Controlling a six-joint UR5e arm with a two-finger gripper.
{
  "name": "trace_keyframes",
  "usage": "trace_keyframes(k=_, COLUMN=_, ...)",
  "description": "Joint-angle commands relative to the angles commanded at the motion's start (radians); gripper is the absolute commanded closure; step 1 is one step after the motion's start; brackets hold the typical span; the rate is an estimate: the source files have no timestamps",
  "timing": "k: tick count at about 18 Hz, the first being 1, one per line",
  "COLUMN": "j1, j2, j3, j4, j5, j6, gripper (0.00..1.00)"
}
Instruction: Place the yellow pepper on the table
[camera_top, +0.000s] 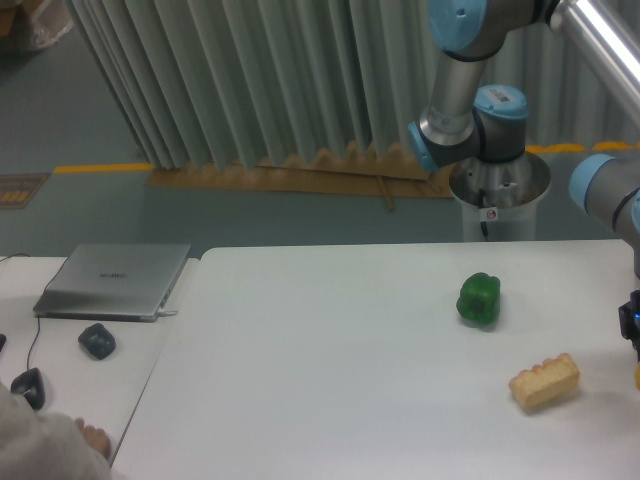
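Observation:
The white table (330, 370) fills the lower frame. Only a dark piece of my gripper (632, 325), with a small blue light, shows at the far right edge above the table. Its fingers are cut off by the frame, so I cannot tell whether they are open or shut. A thin yellow-orange sliver (637, 376) shows just below it at the edge. It may be the yellow pepper, which is otherwise out of view.
A green bell pepper (479, 298) sits on the table at right of centre. A tan ridged bread-like block (545, 381) lies nearer the front right. A silver laptop (115, 280), a dark mouse (97, 341) and a person's hand (90, 437) are at the left desk.

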Motion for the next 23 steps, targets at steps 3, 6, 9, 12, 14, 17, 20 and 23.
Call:
trace_keyframes(k=3, j1=0.000, j2=-0.021, j3=-0.002, j4=0.038, j5=0.000, j6=0.000, gripper=0.48)
trace_keyframes(k=6, j1=0.000, j2=-0.018, j3=0.000, j4=0.037, j5=0.003, j6=0.005, gripper=0.48)
trace_keyframes(k=9, j1=0.000, j2=-0.017, j3=-0.002, j4=0.037, j5=0.032, j6=0.005, gripper=0.47)
trace_keyframes(k=12, j1=0.000, j2=-0.018, j3=-0.003, j4=0.038, j5=0.037, j6=0.005, gripper=0.43)
trace_keyframes(k=14, j1=0.000, j2=-0.021, j3=-0.005, j4=0.038, j5=0.038, j6=0.003, gripper=0.40)
trace_keyframes(k=17, j1=0.000, j2=-0.020, j3=-0.003, j4=0.040, j5=0.038, j6=0.009, gripper=0.00)
trace_keyframes(k=20, j1=0.000, j2=-0.018, j3=-0.005, j4=0.040, j5=0.038, j6=0.009, gripper=0.00)
trace_keyframes(k=23, j1=-0.002, j2=-0.020, j3=-0.005, j4=0.040, j5=0.038, j6=0.009, gripper=0.00)
